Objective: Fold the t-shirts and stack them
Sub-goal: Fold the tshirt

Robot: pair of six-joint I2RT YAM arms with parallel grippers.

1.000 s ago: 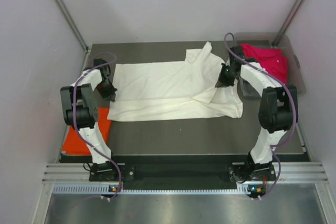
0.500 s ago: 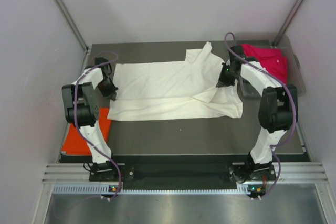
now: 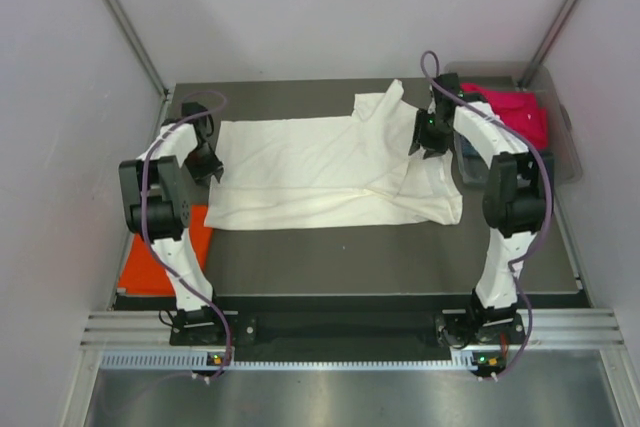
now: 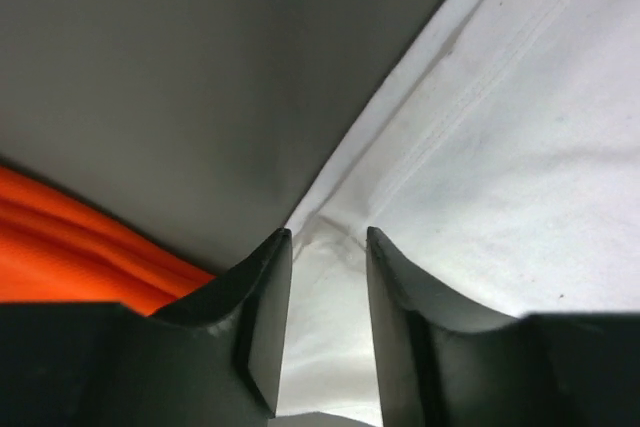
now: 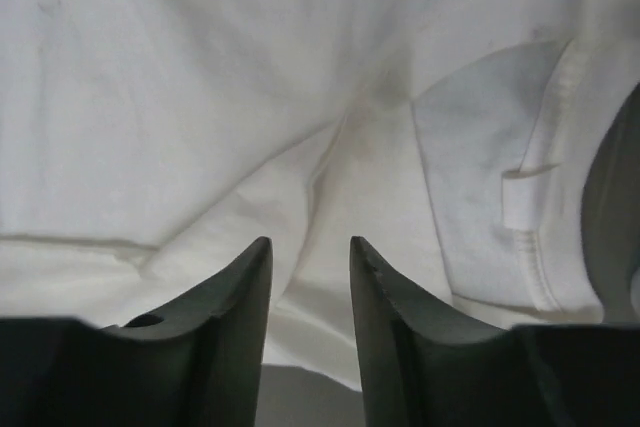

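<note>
Top external: cream-white t-shirt lies crosswise

Across the counter its long axis runs left to right. The left gripper sits at its left edge, the right gripper over the rumpled right end. Both stand parted, gripping nothing.

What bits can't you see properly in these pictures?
- Orange shirt: top view, the left arm covers part; left wrist view cuts it off.
- Pink shirt: top view, the right arm covers part; what lies beneath it in the bin is hidden.
- White shirt: both wrist views show only a patch, cut by the edges.
</note>
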